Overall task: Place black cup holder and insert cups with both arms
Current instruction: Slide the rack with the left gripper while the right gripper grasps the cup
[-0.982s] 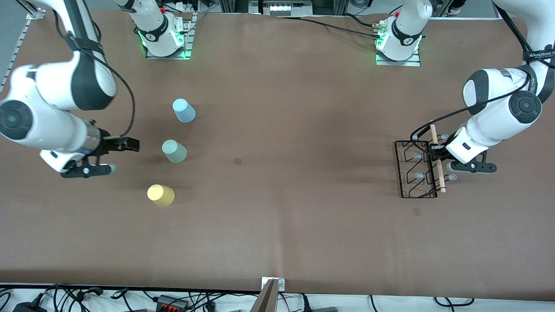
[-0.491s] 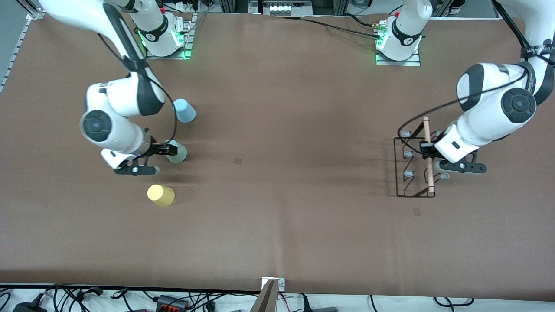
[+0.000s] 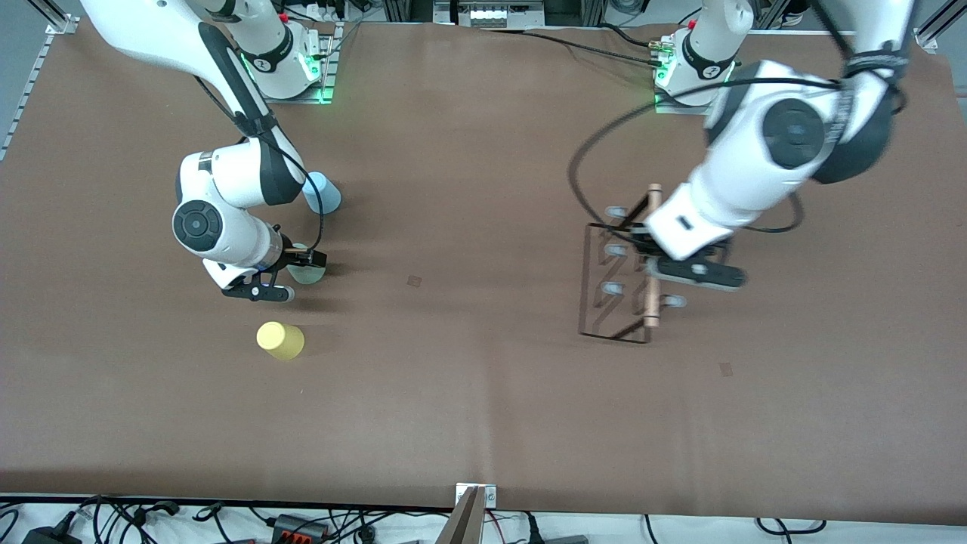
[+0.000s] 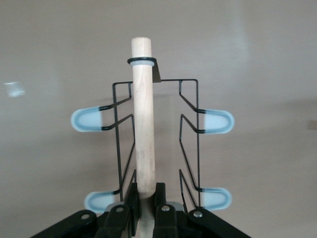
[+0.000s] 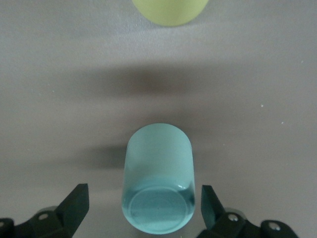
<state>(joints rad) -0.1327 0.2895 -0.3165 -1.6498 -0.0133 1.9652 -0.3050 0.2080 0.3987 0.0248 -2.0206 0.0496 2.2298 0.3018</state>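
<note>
Two arms are at work over the brown table (image 3: 483,393). The right arm comes down from its base, bends at a sharp elbow and points its wrist nearly straight down, low over the table. Its claw, the right gripper (image 3: 291,273), stands wide, one finger on each side of the pale green cup (image 3: 308,270), apart from its walls. In the right wrist view the same gripper (image 5: 143,206) shows both black fingers (image 5: 74,201) clear of that cup (image 5: 158,178), which stands upside down with its flat bottom up. The yellow cup (image 3: 280,340) stands on the table near this claw, nearer to the front camera, and its rim (image 5: 170,11) also shows at the edge of the right wrist view. The light blue cup (image 3: 322,193) stands farther from the front camera than the claw, partly covered by the forearm.

The left arm reaches in from its base with the forearm sloping down and the wrist turned over the rack. The left gripper (image 3: 651,261) is clamped narrow on the light wooden rod (image 3: 651,257) of the black cup holder (image 3: 613,283). From the left wrist, the gripper (image 4: 144,201) pinches the rod (image 4: 142,114) near its middle; the holder (image 4: 190,134) hangs below the claw, pale pegs (image 4: 218,121) sticking out to both sides. Its base is clear of the table.
</note>
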